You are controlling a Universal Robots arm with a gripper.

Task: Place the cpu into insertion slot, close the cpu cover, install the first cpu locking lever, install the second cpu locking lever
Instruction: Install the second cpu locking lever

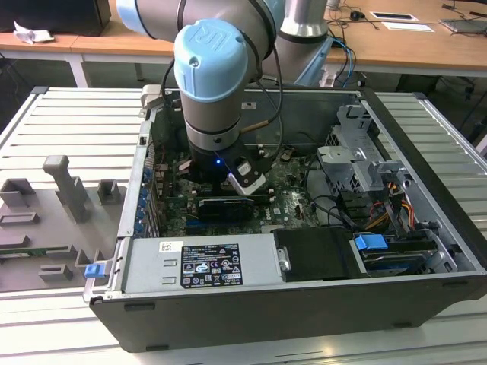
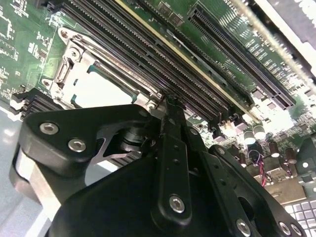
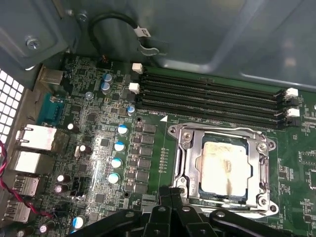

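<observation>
Claw (image 3: 170, 195) fingers are drawn together into a narrow point with nothing between them, and their tips sit at the edge of the cpu cover (image 3: 190, 163), at the socket's rim. In the second wrist view the claw (image 2: 170, 101) reaches the same spot, its tip just beside the corner of the cpu cover (image 2: 74, 61) and the nearest of the long black memory slots (image 2: 148, 59).

The cpu (image 3: 224, 168) lies flat in the insertion slot (image 3: 222, 197), its pale silvery top showing through the window of the cover, which is folded down over it. The same chip (image 2: 101, 89) shows in the second wrist view, framed by the metal.

In the exterior view the arm (image 1: 217, 84) reaches down into the open computer case (image 1: 426, 228), which rests on a ribbed grey worktop (image 1: 68, 129), over the green motherboard (image 1: 285, 198).
</observation>
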